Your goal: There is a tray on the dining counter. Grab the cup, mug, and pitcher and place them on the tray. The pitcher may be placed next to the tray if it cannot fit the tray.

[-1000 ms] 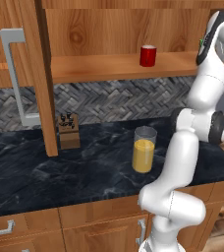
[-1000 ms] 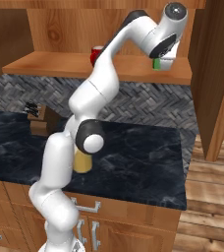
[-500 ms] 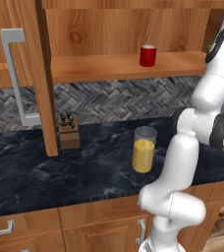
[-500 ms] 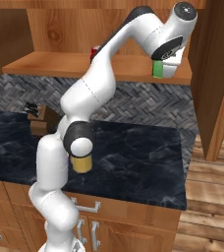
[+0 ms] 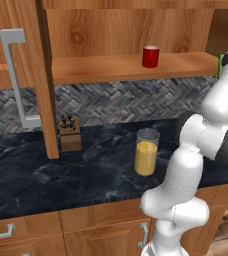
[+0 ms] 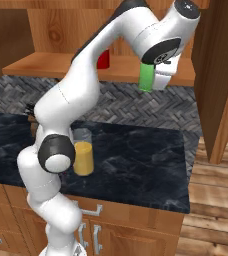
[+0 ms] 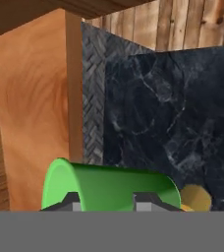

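Gripper (image 6: 151, 80) fingers pinch the green cup (image 6: 146, 76), which has come off the shelf (image 6: 61, 67) and now hangs clear at its right end, ready for carrying to the tray, with mug (image 5: 150, 56) and pitcher (image 5: 146, 152) waiting.

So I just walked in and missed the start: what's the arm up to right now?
The gripper is shut on the green cup and holds it in the air by the right end of the wooden shelf. The red mug stands on that shelf, and the pitcher of orange liquid stands on the black counter below. Neither is being touched.
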